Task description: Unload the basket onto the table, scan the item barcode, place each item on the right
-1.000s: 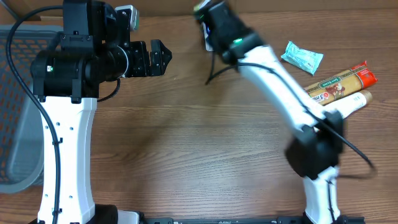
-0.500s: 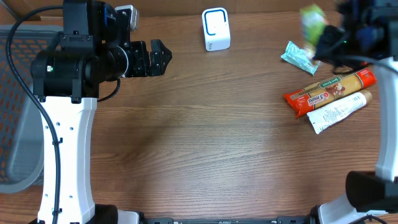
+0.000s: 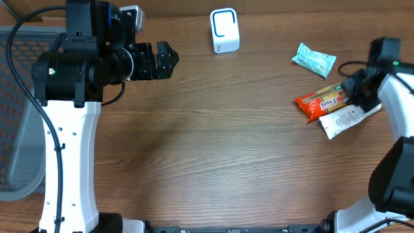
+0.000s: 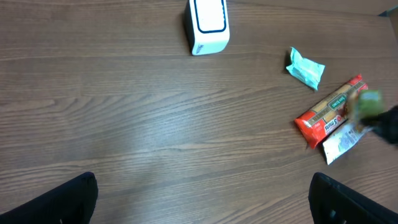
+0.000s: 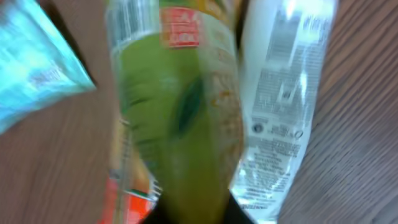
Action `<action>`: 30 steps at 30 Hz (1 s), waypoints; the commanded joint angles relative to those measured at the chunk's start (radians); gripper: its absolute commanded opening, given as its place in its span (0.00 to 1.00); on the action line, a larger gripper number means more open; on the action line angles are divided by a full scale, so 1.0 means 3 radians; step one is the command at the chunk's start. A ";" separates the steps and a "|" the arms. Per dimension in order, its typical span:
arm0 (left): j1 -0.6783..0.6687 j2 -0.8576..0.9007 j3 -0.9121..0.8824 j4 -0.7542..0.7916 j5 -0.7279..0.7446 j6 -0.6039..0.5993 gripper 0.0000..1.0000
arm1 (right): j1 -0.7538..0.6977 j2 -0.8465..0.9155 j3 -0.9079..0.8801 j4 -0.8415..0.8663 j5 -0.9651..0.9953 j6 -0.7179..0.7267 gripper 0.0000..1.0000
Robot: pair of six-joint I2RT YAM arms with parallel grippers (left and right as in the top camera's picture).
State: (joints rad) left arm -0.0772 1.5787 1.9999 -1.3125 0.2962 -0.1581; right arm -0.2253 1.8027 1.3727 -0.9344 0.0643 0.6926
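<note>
Blurrily, green packet (image 5: 180, 118) before right tool (image 3: 358, 87), grip unclear, left tool (image 3: 167, 59) open

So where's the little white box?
Overhead view: the white box sits at the far edge of the table, near the middle, left gripper on its left, teal packet on its right.

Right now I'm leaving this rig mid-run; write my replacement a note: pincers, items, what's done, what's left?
Left pincer: open, idle, far left.
Right pincer: over the right-hand pile with the green plastic packet; grip unclear, view blurred.
White box scanner: far edge, centre.
Orange-red long packet, white printed sachet, teal crumpled wrapper: on the wooden table by the right pincer.
Done: green packet was at the scanner a second ago, probably scanned.
Left: release it; the others may still need scanning.
</note>
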 commanded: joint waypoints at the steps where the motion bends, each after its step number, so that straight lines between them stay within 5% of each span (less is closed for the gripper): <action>1: 0.0015 0.0031 0.0015 0.0010 0.0011 0.0003 0.99 | 0.0024 -0.0085 -0.0090 0.0062 -0.0191 0.0058 0.21; 5: 0.0017 0.0031 0.0015 0.0010 0.0011 0.0001 0.99 | 0.0024 -0.0270 0.0088 -0.0158 -0.0580 -0.0281 0.49; 16: 0.0015 0.0031 0.0015 0.0010 0.0011 0.0003 0.99 | 0.0097 -0.1658 0.1141 -0.1286 -0.1025 -0.0879 0.73; 17: 0.0017 0.0031 0.0015 0.0010 0.0011 0.0003 1.00 | 0.0095 -0.1813 0.1184 -0.1353 -0.1047 -0.0877 0.96; 18: 0.0015 0.0031 0.0015 0.0010 0.0011 0.0003 1.00 | 0.0095 -0.1948 0.1204 -0.1397 -0.1045 -0.0879 1.00; 30: 0.0017 0.0031 0.0015 0.0010 0.0011 0.0003 1.00 | 0.0095 -0.3260 0.1207 -0.1545 -0.1044 -0.0879 1.00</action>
State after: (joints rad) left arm -0.0769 1.5787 1.9999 -1.3125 0.2962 -0.1581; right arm -0.1993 0.8593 1.7363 -1.3998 -0.2405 0.4423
